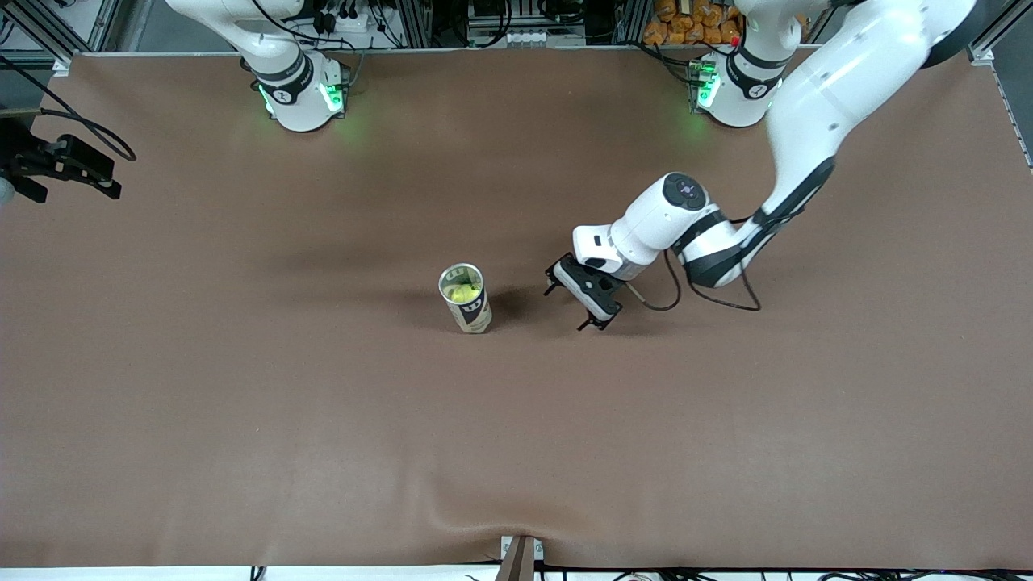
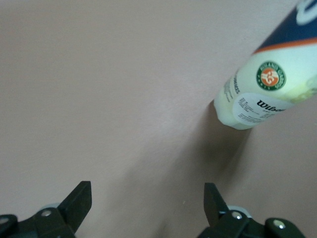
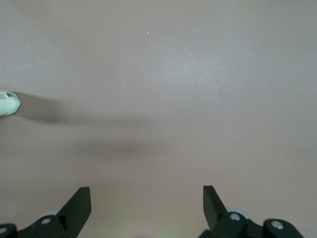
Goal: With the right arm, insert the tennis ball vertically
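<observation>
Left end effector [image 1: 583, 303] hangs low just beside the upright tennis ball can [image 1: 466, 298], toward the left arm's end of the brown surface [image 1: 242, 387], its fingers spread wide and holding nothing. Inside the can a yellow-green tennis ball [image 1: 462, 292] already sits, so the insertion looks done. Right end effector [image 3: 147, 208] is likewise wide open and empty, well apart from the can, its arm mostly out of the front view and apparently waiting

A robotics lab: two white arm bases [image 1: 303, 93] bolted along a brown-covered table [image 1: 242, 387], with aluminium framing [image 1: 48, 32], power strips [image 1: 524, 36] and tangled cables just above the bases.
</observation>
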